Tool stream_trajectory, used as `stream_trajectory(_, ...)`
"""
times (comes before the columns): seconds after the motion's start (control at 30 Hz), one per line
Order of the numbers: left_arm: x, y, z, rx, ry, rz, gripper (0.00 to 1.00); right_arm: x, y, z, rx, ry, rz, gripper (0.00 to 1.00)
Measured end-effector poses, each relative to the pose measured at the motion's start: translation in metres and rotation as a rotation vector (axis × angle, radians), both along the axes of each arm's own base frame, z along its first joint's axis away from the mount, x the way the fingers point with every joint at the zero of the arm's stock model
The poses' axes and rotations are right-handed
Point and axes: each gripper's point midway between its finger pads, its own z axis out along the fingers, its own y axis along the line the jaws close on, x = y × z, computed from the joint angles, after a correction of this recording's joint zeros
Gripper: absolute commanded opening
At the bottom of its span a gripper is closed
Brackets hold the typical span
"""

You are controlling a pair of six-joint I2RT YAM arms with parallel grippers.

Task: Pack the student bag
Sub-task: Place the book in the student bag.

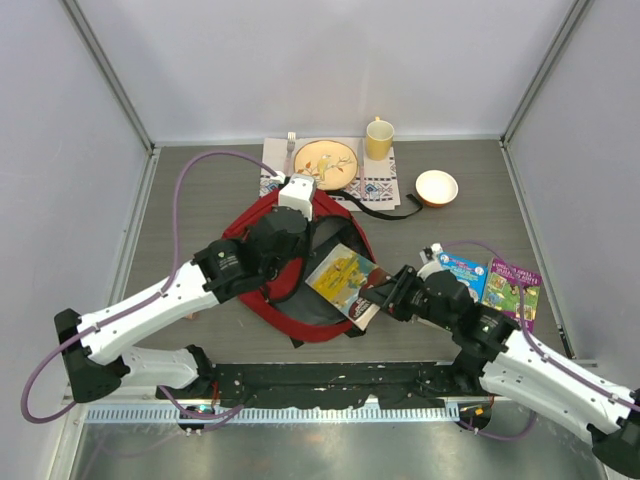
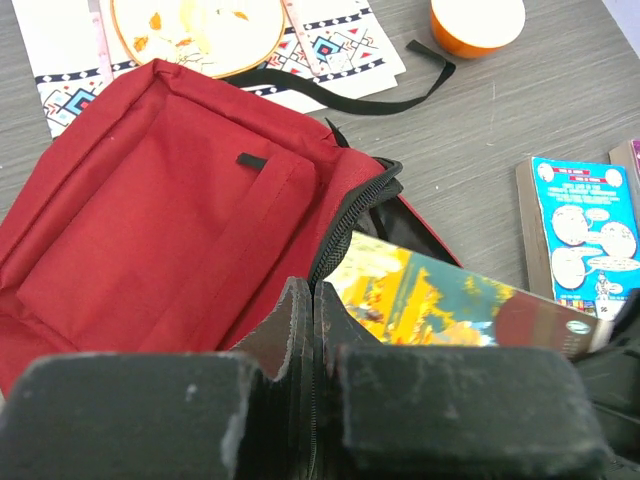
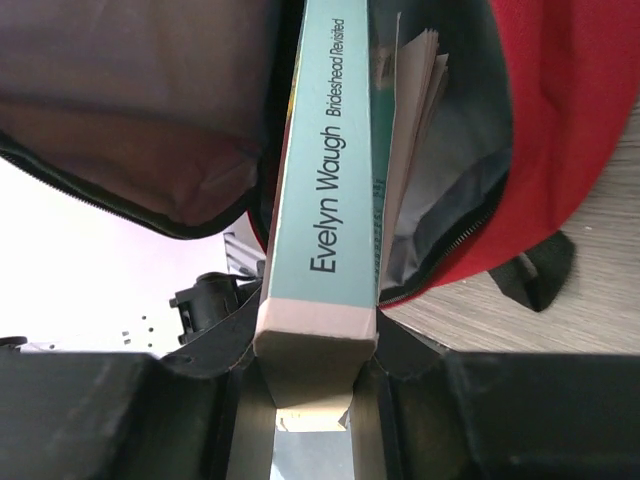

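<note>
Right claw's (image 3: pixel 315 400) book (image 3: pixel 325 170) partway inside student bag (image 2: pixel 150 210)

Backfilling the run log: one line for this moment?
step: book insertion into student bag | left gripper: shut on bag rim | right gripper: shut on book, partly inside opening | pending: two books on table

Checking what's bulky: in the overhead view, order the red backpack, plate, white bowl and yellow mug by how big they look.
1. red backpack
2. plate
3. white bowl
4. yellow mug
</note>
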Motion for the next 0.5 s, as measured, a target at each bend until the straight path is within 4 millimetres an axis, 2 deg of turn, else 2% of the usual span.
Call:
stream_trajectory(0.17,-0.001,0.000,0.002,-0.007,-0.001,-0.005,0.00,0.008,0.026,-0.010,0.048,0.029,0.048,0.01)
stream_trajectory(0.37,-0.002,-0.001,0.003,-0.011,0.001,-0.013,0.00,0.026,0.057,-0.007,0.116,0.011,0.076,0.01)
stream_trajectory(0.5,-0.005,0.001,0.006,-0.029,-0.004,-0.022,0.00,0.041,0.072,-0.016,0.139,0.016,0.075,0.01)
